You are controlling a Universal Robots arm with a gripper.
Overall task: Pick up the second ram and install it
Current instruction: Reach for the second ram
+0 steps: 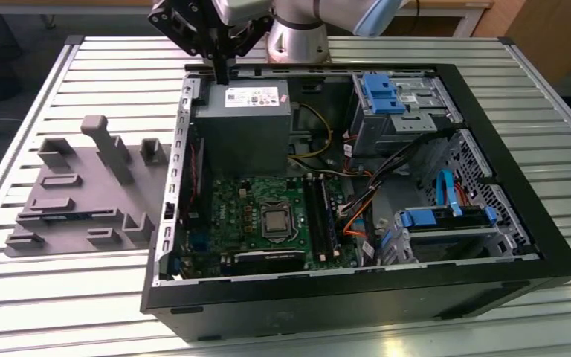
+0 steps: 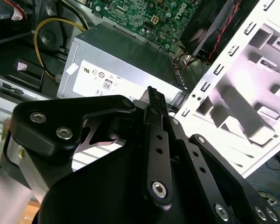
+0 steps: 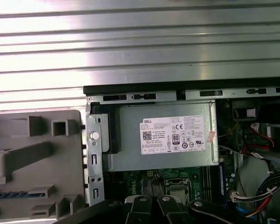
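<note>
While the second ram (image 1: 68,217) is seen lying in the grey holder (image 1: 79,195) at the exterior view's left, the gripper (image 1: 224,77) is held clenched w/ nothing in it, above the PSU (image 1: 241,130) in the PC case (image 1: 365,297).

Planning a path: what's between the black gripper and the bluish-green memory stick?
In the exterior view, the case's metal side wall and a tall grey plastic block.
</note>
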